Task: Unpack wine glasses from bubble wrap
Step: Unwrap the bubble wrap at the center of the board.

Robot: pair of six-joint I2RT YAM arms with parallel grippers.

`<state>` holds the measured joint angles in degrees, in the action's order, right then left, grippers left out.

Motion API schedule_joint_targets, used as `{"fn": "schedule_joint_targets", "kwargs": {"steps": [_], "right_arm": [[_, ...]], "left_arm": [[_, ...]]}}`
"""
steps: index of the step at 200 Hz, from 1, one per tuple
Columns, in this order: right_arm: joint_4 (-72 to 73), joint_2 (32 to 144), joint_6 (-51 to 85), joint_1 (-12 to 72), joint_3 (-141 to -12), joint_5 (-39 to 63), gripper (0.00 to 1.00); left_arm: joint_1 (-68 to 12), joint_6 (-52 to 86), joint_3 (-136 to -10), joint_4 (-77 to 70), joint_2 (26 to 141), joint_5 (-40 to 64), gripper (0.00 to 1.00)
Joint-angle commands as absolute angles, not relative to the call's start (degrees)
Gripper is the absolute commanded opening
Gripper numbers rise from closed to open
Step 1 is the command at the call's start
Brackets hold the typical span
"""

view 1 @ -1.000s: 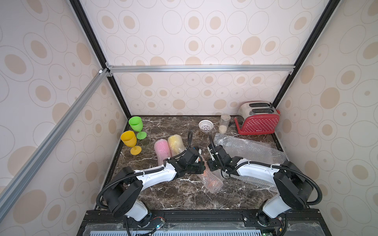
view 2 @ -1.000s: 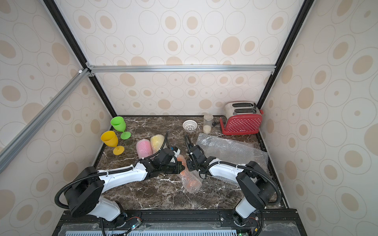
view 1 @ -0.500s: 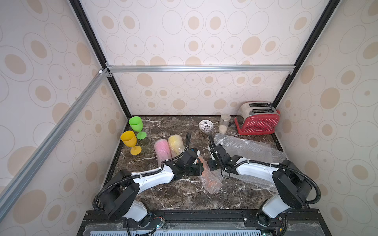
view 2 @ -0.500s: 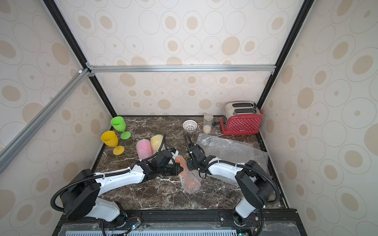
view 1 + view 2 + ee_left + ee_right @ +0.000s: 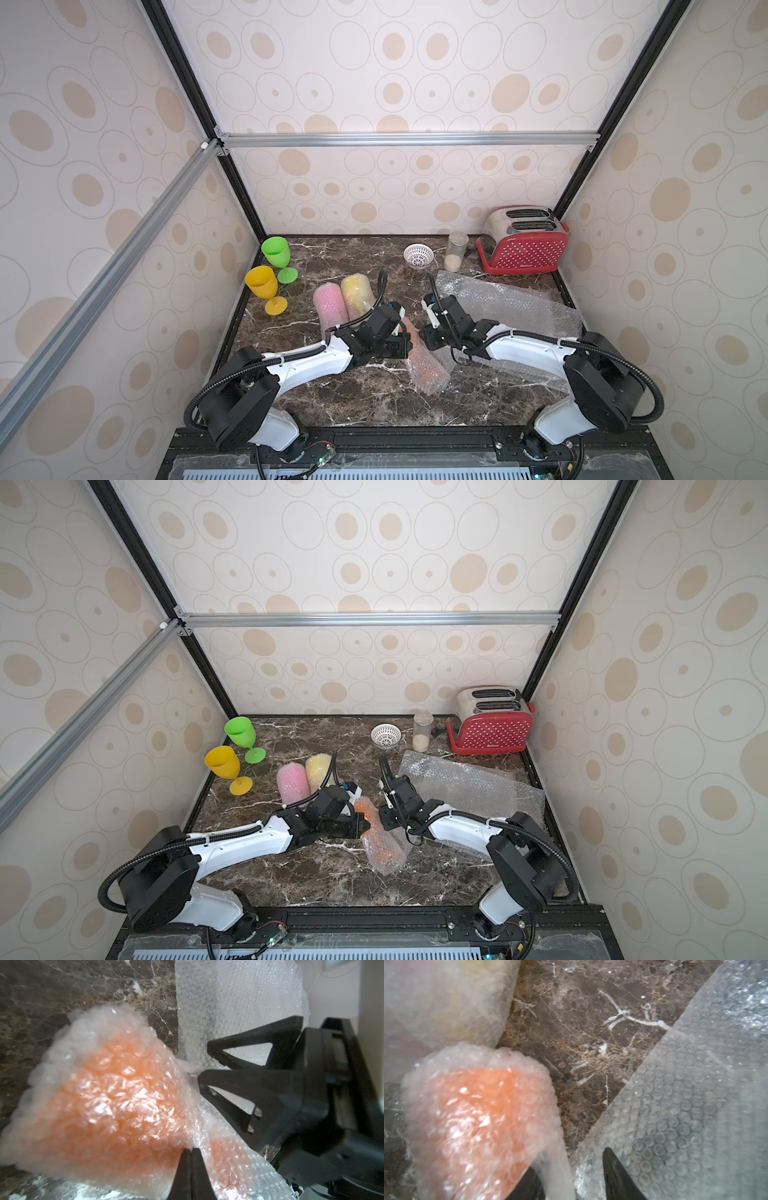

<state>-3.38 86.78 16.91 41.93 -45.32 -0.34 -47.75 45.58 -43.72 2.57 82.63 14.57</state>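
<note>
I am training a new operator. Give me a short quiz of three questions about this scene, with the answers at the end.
1. True or false: the green glass lies on its side.
2. What is the left gripper shut on? A: nothing. B: the bubble wrap around the orange glass. C: a bare stem.
3. How many glasses are inside wrap?
Key: 1 false, it stands upright. 2 B. 3 three: orange glass, pink glass, one yellow glass.

The left arm and right arm wear white shells between bulky black joints, trailed by ribbed black cables. The right end effector has black triangular-frame fingers.
</note>
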Motion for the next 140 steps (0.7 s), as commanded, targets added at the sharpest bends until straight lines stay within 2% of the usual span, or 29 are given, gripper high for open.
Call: {"fn": "schedule_joint_targets", "kwargs": {"steps": [1, 37, 140], "right_arm": [[-2.35, 85.56, 13.64, 42.07, -44.13, 3.08, 0.45], [-1.49, 86.60, 12.61, 42.32, -44.38, 2.20, 0.48], [2.02, 92.33, 10.18, 42.65, -48.72, -3.27, 0.48]], "left_arm": [[-48.16, 44.20, -44.21, 5.12, 81.91, 13.18, 0.00], [-48.16, 43.93, -44.75, 4.70, 82.09, 13.57, 0.00], [-48.16, 44.47, -43.90, 3.34, 82.00, 14.35, 0.00]]}}
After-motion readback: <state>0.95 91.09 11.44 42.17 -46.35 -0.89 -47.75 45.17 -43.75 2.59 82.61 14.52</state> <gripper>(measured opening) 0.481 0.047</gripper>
